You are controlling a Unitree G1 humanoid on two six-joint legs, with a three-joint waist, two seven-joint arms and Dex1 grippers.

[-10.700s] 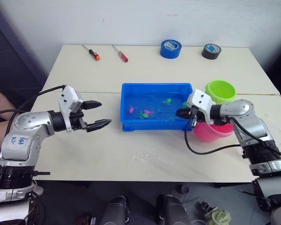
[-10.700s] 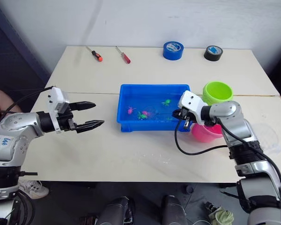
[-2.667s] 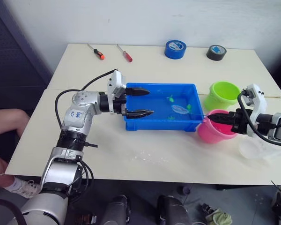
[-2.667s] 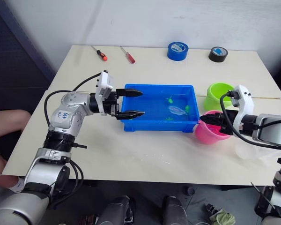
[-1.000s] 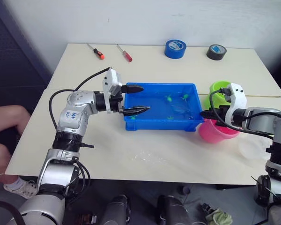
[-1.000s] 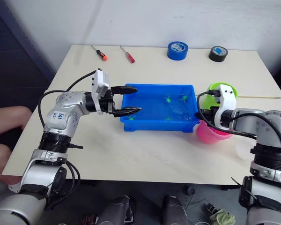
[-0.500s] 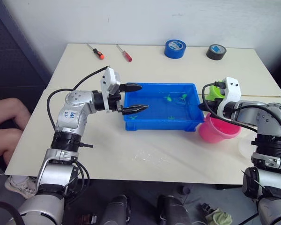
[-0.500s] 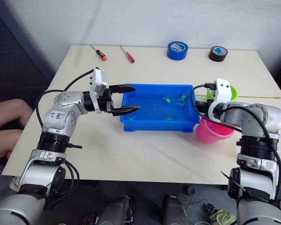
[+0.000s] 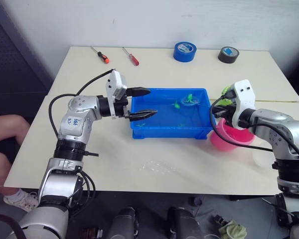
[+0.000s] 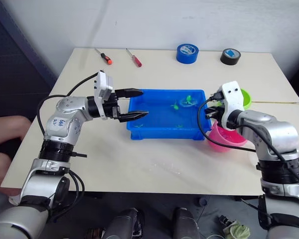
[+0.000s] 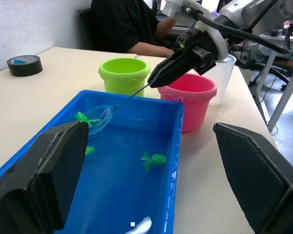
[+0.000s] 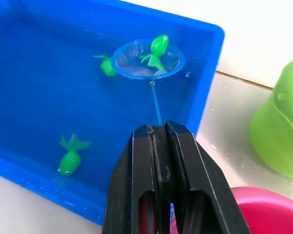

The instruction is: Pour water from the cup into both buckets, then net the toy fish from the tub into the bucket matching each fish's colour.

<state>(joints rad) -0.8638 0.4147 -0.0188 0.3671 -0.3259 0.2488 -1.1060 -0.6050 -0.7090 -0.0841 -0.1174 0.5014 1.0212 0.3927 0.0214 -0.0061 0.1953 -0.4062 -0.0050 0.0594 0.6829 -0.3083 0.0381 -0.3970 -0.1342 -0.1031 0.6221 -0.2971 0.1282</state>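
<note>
Your right gripper point(image 12: 158, 146) has its fingers pressed together on the thin handle of the net point(image 12: 147, 59). The handle runs straight out from the fingertips, away from you and toward the far wall of the blue tub point(image 9: 139, 130), which sits near the middle of the bench. The hoop lies at the water by the tub's far right corner, and a green toy fish point(image 12: 157, 48) rests across its far rim, seemingly inside it. Three more green fish point(image 12: 71, 155) remain loose in the water, one just beside the hoop, two nearer the tub's front wall.

What matters for the coming move is direction. The green bucket point(image 9: 229, 99) stands just outside the tub's right end, toward the far edge of the bench, so the hoop would probably need to lift and swing to your right, over the tub wall. The pink bucket point(image 9: 228, 140) sits directly under and beside your right wrist, nearer than the green one, so it is the wrong, closer target for this fish.

Your left gripper point(image 9: 139, 103) hovers at the tub's left end with its fingers spread wide, holding nothing. The clear cup point(image 11: 223, 78) stands to the right of the pink bucket.
</note>
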